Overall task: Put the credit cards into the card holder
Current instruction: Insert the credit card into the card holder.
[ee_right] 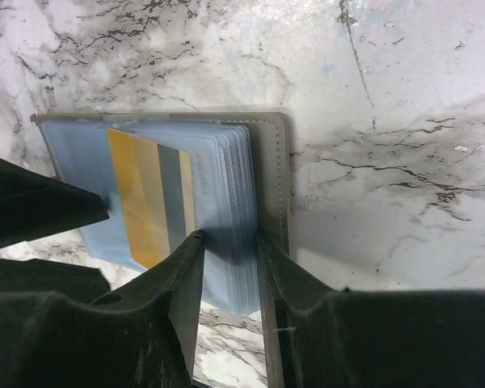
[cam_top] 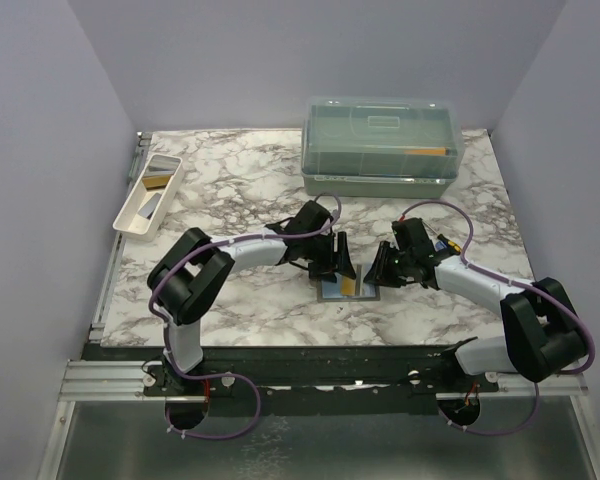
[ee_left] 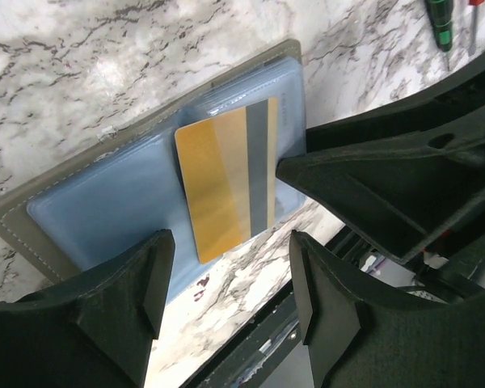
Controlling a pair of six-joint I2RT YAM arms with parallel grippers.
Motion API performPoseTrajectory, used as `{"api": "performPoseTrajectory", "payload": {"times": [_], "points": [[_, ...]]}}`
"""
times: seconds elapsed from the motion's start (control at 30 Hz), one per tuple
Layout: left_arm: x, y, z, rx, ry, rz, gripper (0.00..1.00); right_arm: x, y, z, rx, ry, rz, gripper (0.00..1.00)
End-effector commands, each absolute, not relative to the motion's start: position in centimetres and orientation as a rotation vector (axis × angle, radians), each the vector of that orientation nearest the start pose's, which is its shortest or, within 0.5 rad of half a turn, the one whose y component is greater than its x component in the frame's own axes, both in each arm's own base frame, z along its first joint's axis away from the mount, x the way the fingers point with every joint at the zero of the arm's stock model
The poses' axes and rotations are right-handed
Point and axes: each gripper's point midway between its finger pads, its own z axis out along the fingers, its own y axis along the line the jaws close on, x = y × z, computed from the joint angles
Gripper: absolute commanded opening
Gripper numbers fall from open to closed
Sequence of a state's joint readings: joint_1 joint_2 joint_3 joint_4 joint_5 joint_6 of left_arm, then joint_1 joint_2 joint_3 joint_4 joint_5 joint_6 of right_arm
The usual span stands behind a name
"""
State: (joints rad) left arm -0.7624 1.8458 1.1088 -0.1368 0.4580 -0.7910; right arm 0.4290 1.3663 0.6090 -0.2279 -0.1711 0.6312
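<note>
The grey-olive card holder (cam_top: 330,293) lies open on the marble near the front middle, its blue-grey inside (ee_left: 105,202) facing up. A gold-orange credit card (ee_left: 218,182) with a grey stripe lies on its sleeves; it also shows in the right wrist view (ee_right: 137,202). My left gripper (ee_left: 230,236) is open and empty just above the card's end. My right gripper (ee_right: 229,238) is part open at the holder's stack of sleeves (ee_right: 234,178) at its right half. More cards, gold (cam_top: 158,182) and dark (cam_top: 152,207), lie in the white tray.
A long white tray (cam_top: 135,222) stands at the back left. A big clear lidded box (cam_top: 380,145) stands at the back right. Screwdrivers (ee_left: 439,24) lie on the table beyond the holder. Both arms meet over the holder, the left (cam_top: 338,262) and the right (cam_top: 382,268).
</note>
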Motion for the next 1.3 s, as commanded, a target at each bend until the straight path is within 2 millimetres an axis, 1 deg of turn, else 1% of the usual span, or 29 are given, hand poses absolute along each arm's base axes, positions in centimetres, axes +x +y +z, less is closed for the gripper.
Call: {"api": "performPoseTrajectory", "payload": {"times": [0.0, 0.1, 0.17, 0.2, 0.33, 0.4, 0.5, 0.6, 0.7, 0.77, 0.87, 0.9, 0.97, 1.1, 1.17, 1.27], "points": [[22.2, -38.1, 4.7, 0.222, 2.801, -1.180, 0.65, 22.9, 16.7, 1.6, 0.200, 2.699, 0.589, 0.33], [21.7, -38.7, 3.9, 0.208, 2.847, -1.212, 0.65, 22.9, 16.9, 1.6, 0.198, 2.702, 0.598, 0.33], [21.5, -39.5, 4.1, 0.231, 2.835, -1.249, 0.65, 22.9, 16.9, 1.6, 0.200, 2.700, 0.600, 0.33], [21.5, -40.0, 4.7, 0.243, 2.809, -1.292, 0.64, 22.9, 16.9, 1.6, 0.203, 2.700, 0.600, 0.33], [21.5, -42.2, 8.2, 0.272, 2.675, -1.497, 0.63, 22.7, 16.9, 1.6, 0.212, 2.699, 0.609, 0.33], [21.4, -42.7, 9.0, 0.274, 2.650, -1.557, 0.63, 22.7, 17.1, 1.7, 0.216, 2.694, 0.632, 0.33], [21.3, -43.1, 9.2, 0.267, 2.626, -1.600, 0.62, 22.5, 17.4, 2.0, 0.221, 2.686, 0.663, 0.33], [21.6, -42.8, 9.1, 0.243, 2.626, -1.585, 0.62, 22.3, 17.8, 2.4, 0.223, 2.680, 0.703, 0.34], [21.9, -42.5, 8.7, 0.222, 2.642, -1.564, 0.63, 21.9, 18.3, 3.1, 0.224, 2.662, 0.763, 0.39], [21.9, -42.7, 8.4, 0.216, 2.658, -1.563, 0.63, 21.7, 18.7, 3.6, 0.223, 2.648, 0.813, 0.41], [22.0, -43.2, 8.6, 0.221, 2.655, -1.573, 0.63, 21.3, 19.3, 4.3, 0.226, 2.628, 0.883, 0.41], [22.0, -43.3, 8.8, 0.225, 2.649, -1.575, 0.63, 21.3, 19.4, 4.5, 0.231, 2.621, 0.894, 0.42], [21.9, -43.3, 9.0, 0.228, 2.647, -1.575, 0.63, 21.5, 19.0, 4.5, 0.252, 2.617, 0.863, 0.42], [21.8, -42.0, 9.1, 0.254, 2.660, -1.487, 0.63, 21.7, 17.5, 4.4, 0.269, 2.614, 0.742, 0.50], [22.0, -41.2, 9.4, 0.267, 2.655, -1.435, 0.64, 21.7, 17.4, 4.4, 0.259, 2.614, 0.729, 0.51], [22.9, -39.4, 9.1, 0.239, 2.672, -1.336, 0.65, 21.8, 17.5, 4.5, 0.250, 2.611, 0.739, 0.55]]}}
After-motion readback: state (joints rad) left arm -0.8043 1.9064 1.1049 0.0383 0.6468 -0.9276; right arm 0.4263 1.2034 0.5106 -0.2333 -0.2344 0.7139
